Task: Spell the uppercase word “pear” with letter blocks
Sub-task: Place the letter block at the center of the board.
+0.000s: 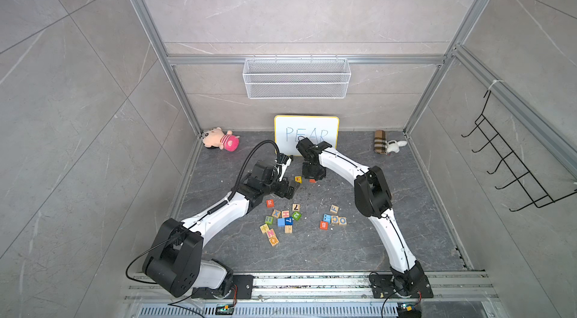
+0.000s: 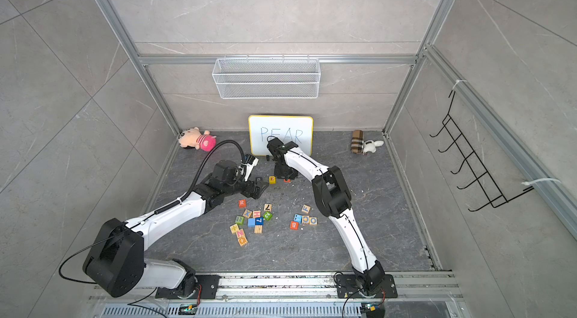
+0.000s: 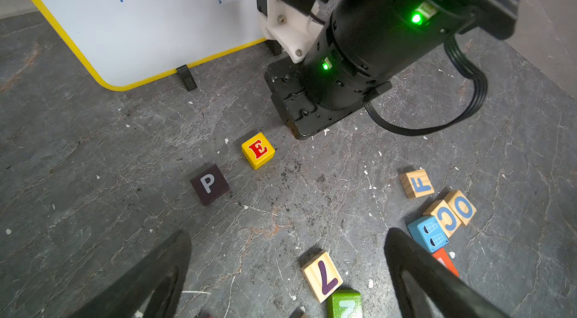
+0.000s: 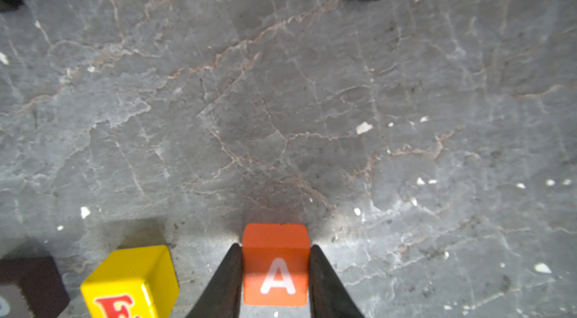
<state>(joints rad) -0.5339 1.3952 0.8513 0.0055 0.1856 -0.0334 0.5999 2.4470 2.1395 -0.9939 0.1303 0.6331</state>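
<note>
Block A, top toward 12 o'clock, is pinched by right end effector, 3 o'clock of block E; left end effector spread.

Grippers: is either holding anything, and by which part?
The right gripper is shut on the orange-red A block, clamped across two opposite side faces. The left gripper is open, holding nothing.
</note>
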